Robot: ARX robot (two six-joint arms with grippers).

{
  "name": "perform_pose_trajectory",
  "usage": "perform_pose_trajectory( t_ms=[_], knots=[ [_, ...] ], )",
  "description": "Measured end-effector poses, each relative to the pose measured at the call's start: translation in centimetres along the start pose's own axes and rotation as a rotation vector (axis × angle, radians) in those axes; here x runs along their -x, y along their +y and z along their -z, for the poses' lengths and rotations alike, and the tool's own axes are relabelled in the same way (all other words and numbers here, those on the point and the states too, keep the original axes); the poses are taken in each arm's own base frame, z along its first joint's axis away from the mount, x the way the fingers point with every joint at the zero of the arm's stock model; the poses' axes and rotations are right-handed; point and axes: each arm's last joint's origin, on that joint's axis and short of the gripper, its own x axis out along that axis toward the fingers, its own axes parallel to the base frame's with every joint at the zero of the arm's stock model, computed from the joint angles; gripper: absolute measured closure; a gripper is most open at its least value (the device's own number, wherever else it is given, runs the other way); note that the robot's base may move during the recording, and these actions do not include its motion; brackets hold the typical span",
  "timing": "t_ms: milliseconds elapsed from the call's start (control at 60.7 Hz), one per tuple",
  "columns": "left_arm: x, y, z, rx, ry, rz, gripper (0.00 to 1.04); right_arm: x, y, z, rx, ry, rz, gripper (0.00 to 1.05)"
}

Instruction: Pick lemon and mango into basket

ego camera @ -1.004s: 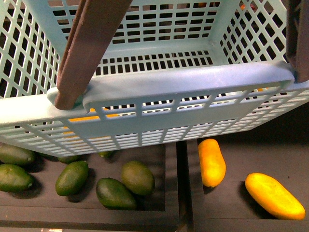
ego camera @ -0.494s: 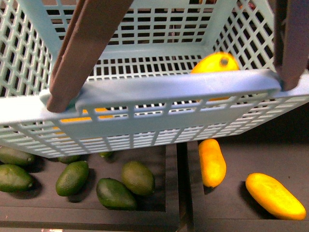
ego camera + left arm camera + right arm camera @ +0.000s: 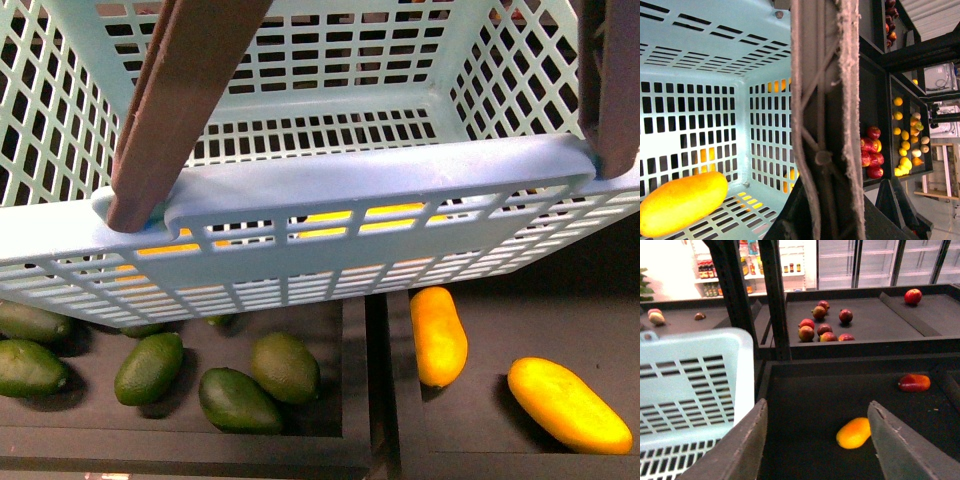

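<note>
The pale teal basket (image 3: 330, 190) hangs in the air and fills the upper front view, with its brown handles (image 3: 180, 100) raised. My left gripper (image 3: 832, 210) is shut on a handle (image 3: 825, 125). A smooth yellow-orange oval fruit (image 3: 682, 202) lies on the basket floor; I cannot tell whether it is the lemon or a mango. Yellow shows through the near wall slots (image 3: 350, 215). Two long mangoes (image 3: 438, 335) (image 3: 568, 405) lie in the bin below. My right gripper (image 3: 817, 440) is open above another mango (image 3: 854, 433), beside the basket wall (image 3: 690, 385).
Several green fruits (image 3: 150, 367) lie in the left bin, split from the mango bin by a dark divider (image 3: 378, 380). Red apples (image 3: 822, 325) sit in a farther tray, and a red fruit (image 3: 914, 382) lies near the mango. Shelves of red and yellow fruit (image 3: 872, 155) stand beyond the basket.
Half a second ago a yellow fruit showed above the basket's near rim. It has since dropped below the rim, and new yellow shows through the wall slots. The basket swayed slightly.
</note>
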Motion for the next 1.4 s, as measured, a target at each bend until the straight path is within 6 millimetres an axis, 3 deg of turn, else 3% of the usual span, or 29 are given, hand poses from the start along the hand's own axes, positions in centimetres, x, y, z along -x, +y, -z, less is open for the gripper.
perform_pose_trajectory(
  t_ms=[231, 477, 1004, 1399],
  knots=[
    [0.0, 0.0, 0.0, -0.001, -0.002, -0.001, 1.00, 2.4, -1.0, 1.7, 0.013, -0.006, 0.003, 1.03],
    [0.0, 0.0, 0.0, 0.000, -0.001, 0.000, 1.00, 4.3, -2.4, 3.0, 0.017, -0.008, 0.007, 1.03],
    [0.0, 0.0, 0.0, -0.001, -0.001, 0.000, 1.00, 6.9, -2.5, 4.7, 0.018, -0.020, 0.006, 1.03],
    [0.0, 0.0, 0.0, -0.001, -0.002, -0.001, 1.00, 8.2, -2.5, 4.4, 0.018, -0.033, 0.004, 1.03]
  ],
)
